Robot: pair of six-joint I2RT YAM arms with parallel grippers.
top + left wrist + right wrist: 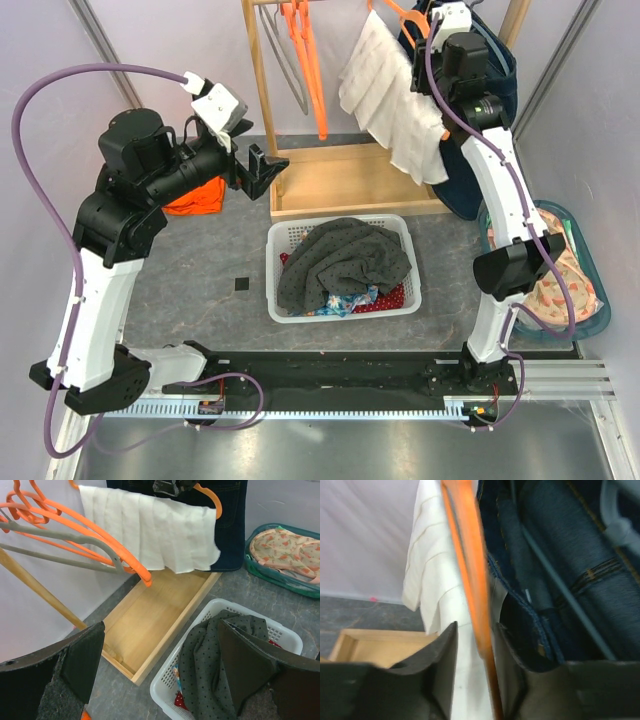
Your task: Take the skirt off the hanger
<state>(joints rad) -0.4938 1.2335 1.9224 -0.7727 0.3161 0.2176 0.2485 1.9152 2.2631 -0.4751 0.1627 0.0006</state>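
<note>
The white pleated skirt (395,105) hangs over an orange hanger (405,15) at the top right of the rack, in front of a dark denim garment (470,180). It also shows in the left wrist view (160,530). My right gripper (448,18) is up at the hanger's top. In the right wrist view its jaws are drawn in close around the orange hanger (470,580), with the skirt (437,580) on the left and the denim garment (555,570) on the right. My left gripper (262,168) is open and empty in the air, left of the rack.
Bare orange and grey hangers (305,60) hang at the rack's left. The rack's wooden base tray (345,180) lies below. A white basket (410,300) holds grey dotted cloth. A teal basket (590,300) sits right. Orange cloth (195,198) lies left.
</note>
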